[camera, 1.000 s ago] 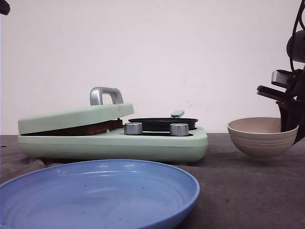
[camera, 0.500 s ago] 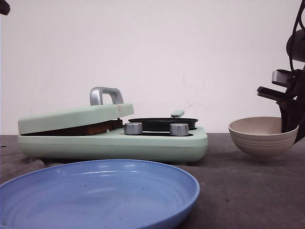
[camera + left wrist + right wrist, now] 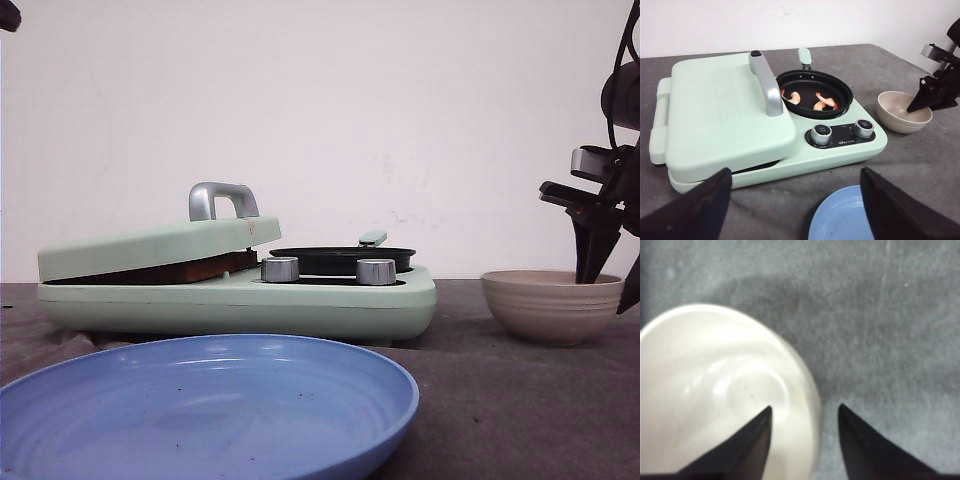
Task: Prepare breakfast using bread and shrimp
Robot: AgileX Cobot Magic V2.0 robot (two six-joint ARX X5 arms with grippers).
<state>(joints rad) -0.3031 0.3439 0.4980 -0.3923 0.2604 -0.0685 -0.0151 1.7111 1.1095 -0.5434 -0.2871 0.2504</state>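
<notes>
Three pinkish shrimp [image 3: 795, 96] [image 3: 824, 103] lie in the black pan [image 3: 812, 92] of the mint-green breakfast maker [image 3: 765, 135]. Its lid [image 3: 160, 245] is down. A brown edge [image 3: 190, 270] shows in the gap beneath it, and the bread is otherwise hidden. The beige bowl [image 3: 550, 305] [image 3: 715, 395] stands level on the table and looks empty. My right gripper [image 3: 805, 407] [image 3: 608, 270] is open astride its rim, one finger inside and one outside. Back above the blue plate [image 3: 840, 215], my left gripper [image 3: 795, 172] hangs wide open and holds nothing.
Two silver knobs [image 3: 821, 134] [image 3: 864, 127] sit on the maker's front panel. A grey handle [image 3: 767, 85] rises from the lid. The blue plate [image 3: 200, 410] lies nearest the robot on the grey table [image 3: 520, 400]. A white wall stands behind.
The bowl, tilted and raised in my right gripper before, now rests flat on the table. The right fingers have parted from its rim. The left arm has not moved.
</notes>
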